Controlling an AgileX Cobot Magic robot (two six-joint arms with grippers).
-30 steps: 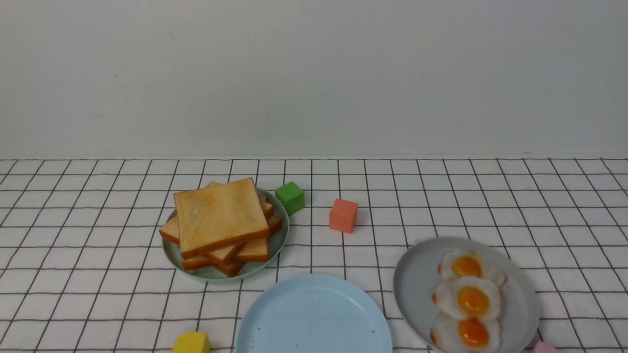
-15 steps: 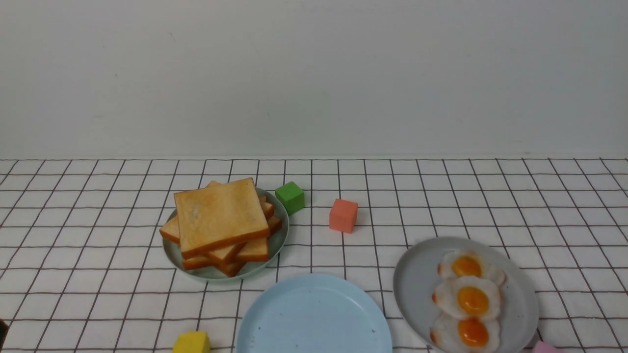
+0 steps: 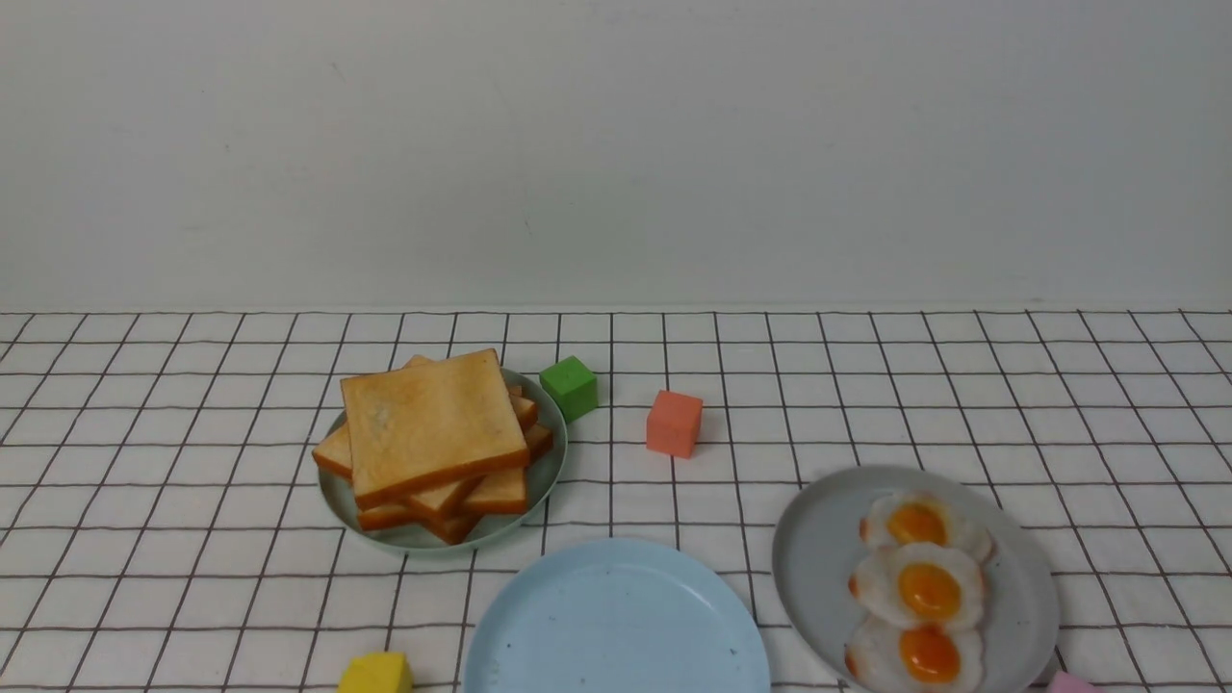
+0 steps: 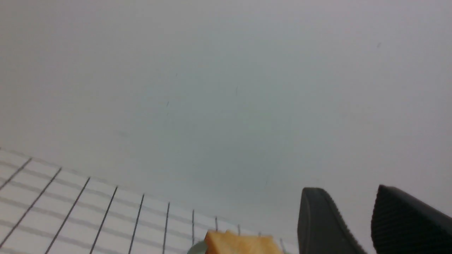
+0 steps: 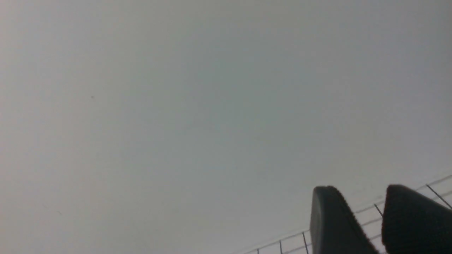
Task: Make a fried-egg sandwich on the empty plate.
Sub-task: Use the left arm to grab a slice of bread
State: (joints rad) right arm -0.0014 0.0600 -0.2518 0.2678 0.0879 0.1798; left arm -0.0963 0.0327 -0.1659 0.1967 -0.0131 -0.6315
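Note:
The empty plate (image 3: pixel 616 626), pale sky-blue with tiny dark specks, lies at the front centre with nothing on it. A pile of golden toast slices (image 3: pixel 428 433) sits on a pale green plate (image 3: pixel 547 476) behind it to the left. Three fried eggs (image 3: pixel 924 587) lie in a row on a grey plate (image 3: pixel 818 558) to the right. No fried-egg sandwich is in view. Neither gripper shows in the front view. My left gripper (image 4: pixel 348 192) is open and empty, with a toast corner (image 4: pixel 240 244) beyond it. My right gripper (image 5: pixel 360 190) is open and empty, facing the wall.
A green cube (image 3: pixel 570 387) stands right behind the toast plate. An orange-red cube (image 3: pixel 674 423) stands mid-table. A yellow cube (image 3: pixel 375 672) sits at the front edge left of the blue plate. A pink piece (image 3: pixel 1068 683) shows by the grey plate. A checked cloth (image 3: pixel 144 500) covers the table.
A dark sliver at the front view's lower left edge half a second ago is gone now. The plates, toast, eggs and cubes have not moved.

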